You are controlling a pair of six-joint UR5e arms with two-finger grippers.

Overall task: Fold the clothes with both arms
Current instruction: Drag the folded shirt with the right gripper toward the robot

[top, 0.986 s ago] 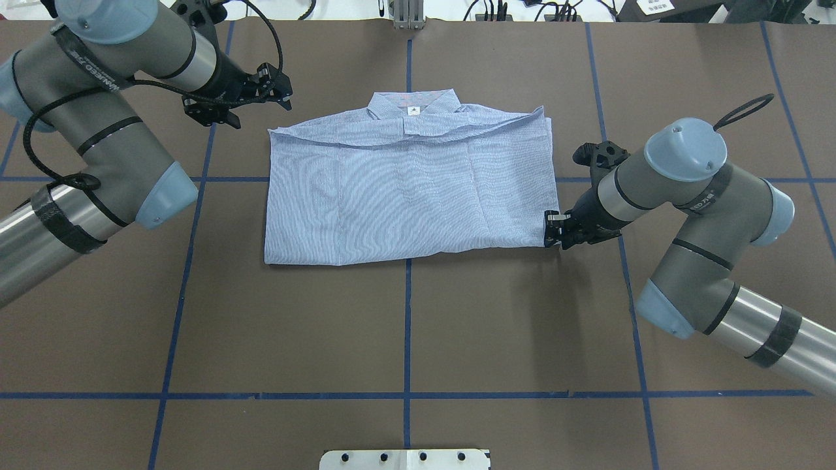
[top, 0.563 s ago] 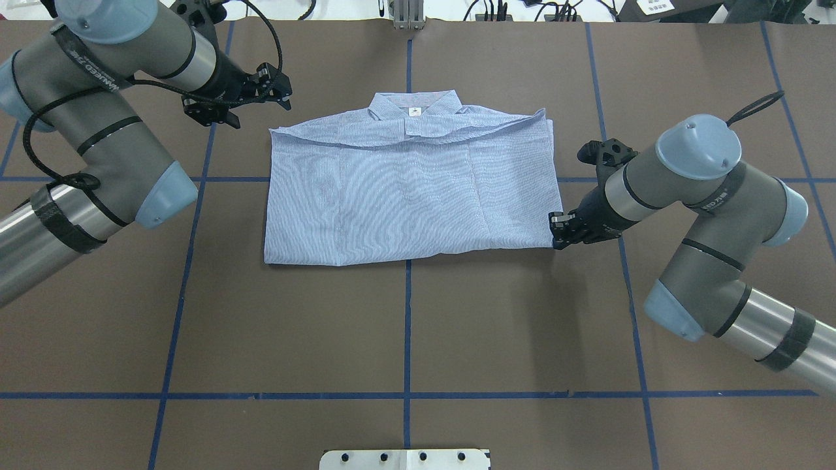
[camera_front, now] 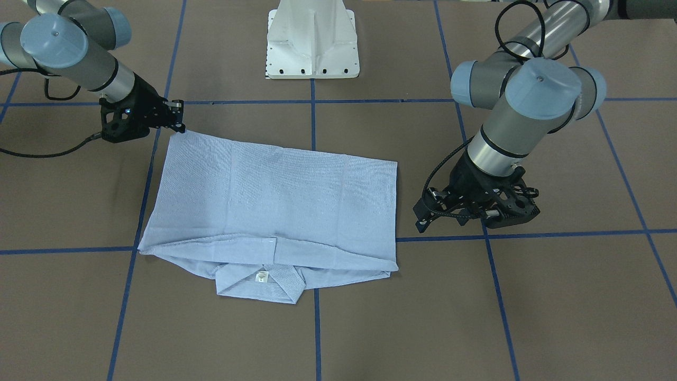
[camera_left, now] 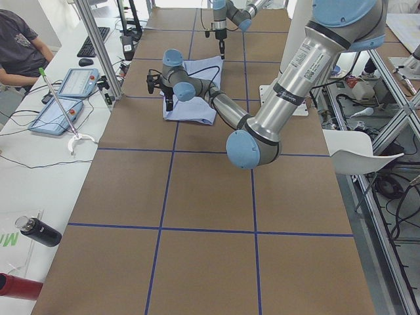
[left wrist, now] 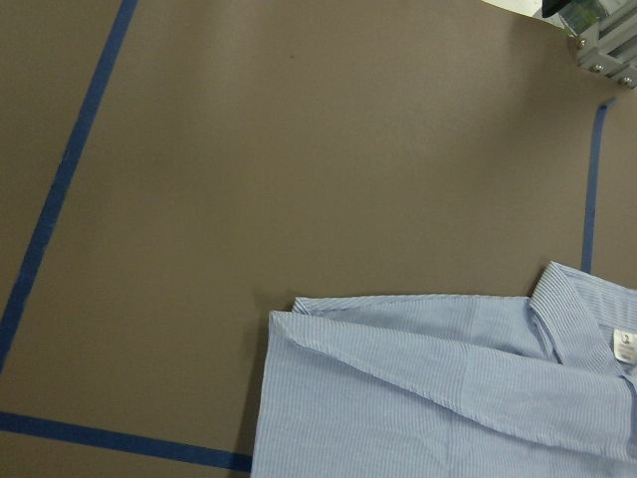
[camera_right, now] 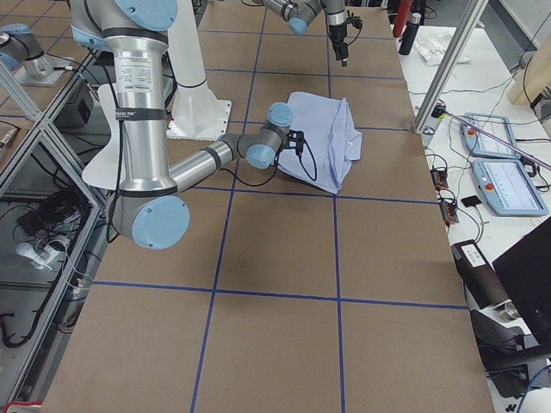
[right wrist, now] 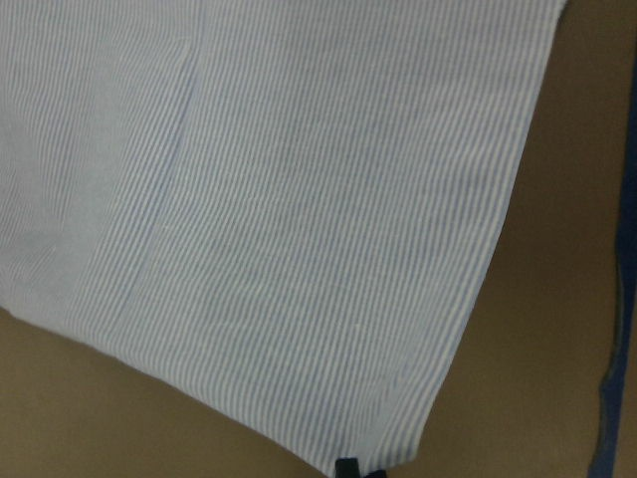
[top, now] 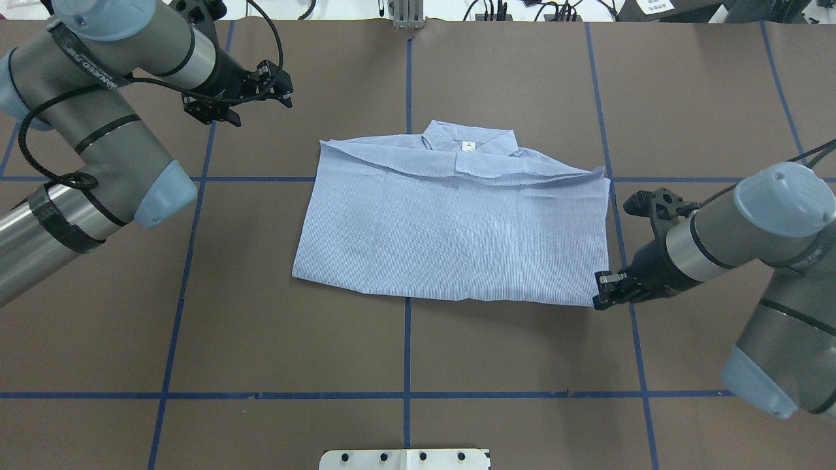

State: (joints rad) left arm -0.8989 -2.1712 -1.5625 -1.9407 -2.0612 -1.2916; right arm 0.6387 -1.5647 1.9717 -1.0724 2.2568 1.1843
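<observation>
The light blue striped shirt (top: pixel 450 228) lies folded into a rectangle on the brown table, collar and white neck label (top: pixel 467 146) at its far edge. It also shows in the front-facing view (camera_front: pixel 270 201). My right gripper (top: pixel 599 292) is shut on the shirt's near right corner, raised above the table; in the front-facing view it (camera_front: pixel 179 123) sits at that corner. The right wrist view is filled with striped cloth (right wrist: pixel 269 199). My left gripper (top: pixel 281 85) hangs open and empty above the table, beyond the shirt's far left corner (left wrist: pixel 284 321).
Blue tape lines (top: pixel 407 339) grid the table. The white pedestal base (camera_front: pixel 312 42) stands at the near edge (top: pixel 405 459). An aluminium post (top: pixel 408 13) stands at the far edge. Tablets (camera_left: pixel 65 98) and a bottle (camera_left: pixel 39 231) lie on the side desk.
My right gripper has moved right and toward the robot, dragging the shirt with it by its corner. The shirt now lies slightly skewed. The left arm has barely moved.
</observation>
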